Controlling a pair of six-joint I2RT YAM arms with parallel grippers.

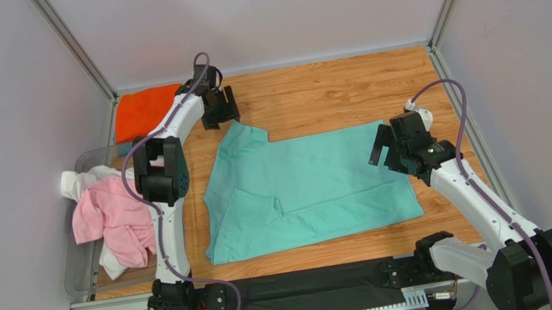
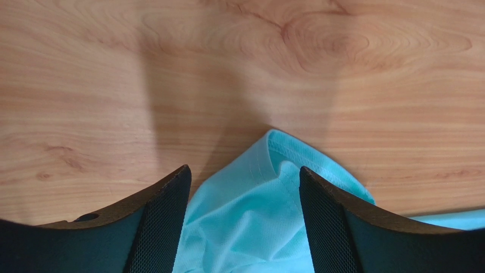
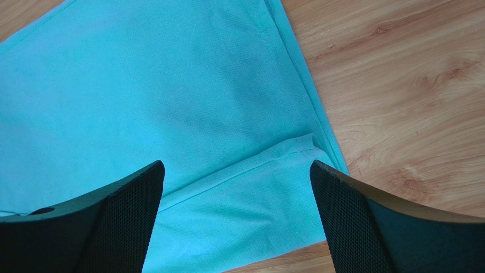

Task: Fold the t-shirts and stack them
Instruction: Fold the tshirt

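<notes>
We are hovering both grippers, jaws apart, over the mint-green t-shirt point(image 1: 311, 191), which is lying spread mid-worktop with its near-left part folded inward. The left gripper point(image 2: 242, 170) is straddling a cloth tip, likely a sleeve, toward the far-left corner. The right gripper point(image 3: 236, 165) is bracketing the hem by the right edge. We are judging that both should be descending squarely, pinching every layer at these 2 points, then lifting together.

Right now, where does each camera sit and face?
Top external: above, behind the bases, looking down on both arms and the mint-green t-shirt.
Left wrist: on left gripper, facing down at a shirt corner; fingers show.
Right wrist: on right gripper, facing down at the shirt's hem; fingers show.
All three share the shirt.
</notes>
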